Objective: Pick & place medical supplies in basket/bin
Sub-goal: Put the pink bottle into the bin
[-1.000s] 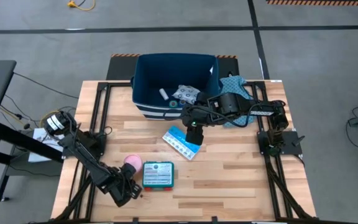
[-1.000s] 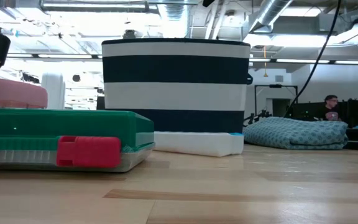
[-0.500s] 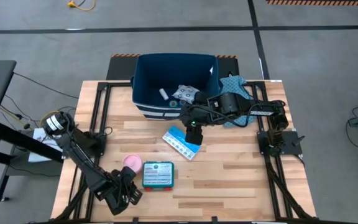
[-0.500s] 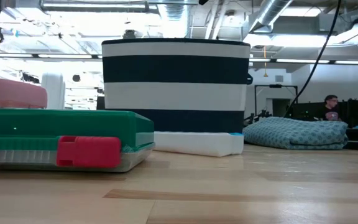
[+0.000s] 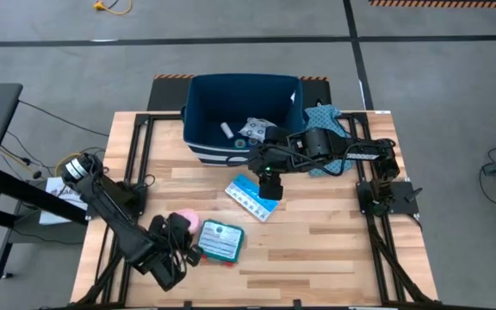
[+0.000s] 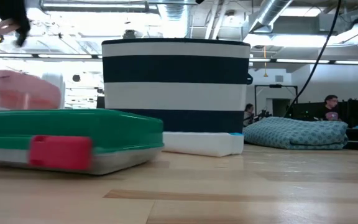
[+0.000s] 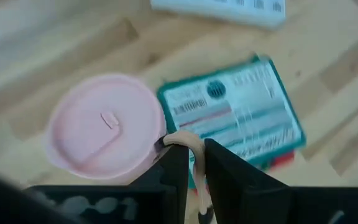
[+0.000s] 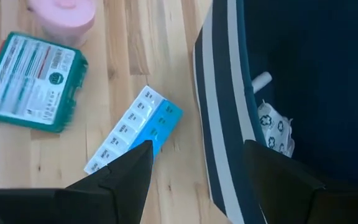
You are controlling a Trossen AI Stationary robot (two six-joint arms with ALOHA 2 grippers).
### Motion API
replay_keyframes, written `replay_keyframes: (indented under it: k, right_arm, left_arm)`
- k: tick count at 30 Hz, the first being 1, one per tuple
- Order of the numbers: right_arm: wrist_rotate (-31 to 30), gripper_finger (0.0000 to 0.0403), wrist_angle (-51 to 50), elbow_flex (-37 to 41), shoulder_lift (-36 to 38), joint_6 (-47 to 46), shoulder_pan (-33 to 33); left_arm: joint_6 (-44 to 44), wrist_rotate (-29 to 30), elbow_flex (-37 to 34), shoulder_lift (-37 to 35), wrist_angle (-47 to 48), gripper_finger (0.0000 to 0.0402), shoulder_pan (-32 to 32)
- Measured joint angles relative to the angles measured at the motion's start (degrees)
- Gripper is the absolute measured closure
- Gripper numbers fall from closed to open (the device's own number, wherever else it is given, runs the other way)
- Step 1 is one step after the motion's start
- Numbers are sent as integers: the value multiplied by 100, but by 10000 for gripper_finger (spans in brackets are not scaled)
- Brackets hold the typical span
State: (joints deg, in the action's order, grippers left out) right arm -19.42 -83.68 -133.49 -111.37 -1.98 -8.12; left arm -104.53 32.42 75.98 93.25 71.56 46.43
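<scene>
My left hand (image 5: 182, 244) is raised at about seven o'clock above the tabletop (image 5: 317, 241), fingers nearly together, pinching a thin tan strip (image 7: 188, 144) between their tips. Just past those fingers lie the pink round tub (image 7: 104, 127) and the teal flat box (image 7: 235, 112), touching side by side; the box sits skewed on the wood. My right hand (image 5: 268, 182) hangs near the centre with its fingers spread wide and nothing between them, directly over the light-blue and white packet (image 5: 250, 196), which lies flat at the six o'clock side of the navy striped bin (image 5: 198, 142). Inside the bin rest a white ring-patterned pouch (image 8: 275, 129) and a small white cylinder (image 8: 260, 80). The teal dotted cloth (image 6: 297, 132) lies at the bin's three o'clock side.
</scene>
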Motion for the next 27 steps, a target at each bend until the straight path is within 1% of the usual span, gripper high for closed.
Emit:
replay_keyframes:
  k: [10,13,15,17,21,27]
  right_arm:
    - [2,158,-276,0,0,54,0]
    - [0,158,-289,0,0,55,-4]
    - [2,158,-290,0,0,62,-7]
    - [2,158,-293,0,0,57,-9]
    - [2,158,-422,0,0,55,-11]
    - [2,158,-552,0,0,53,-11]
  left_arm:
    - [274,619,1248,-5,1892,368,-447]
    - [479,854,1484,-65,1882,376,-613]
    - [653,1032,1606,-126,1892,395,-722]
    - [806,1140,1671,-167,1890,401,-842]
    - [1034,1076,1670,-180,1874,399,-998]
    - [1234,999,1670,-179,1861,386,-1026]
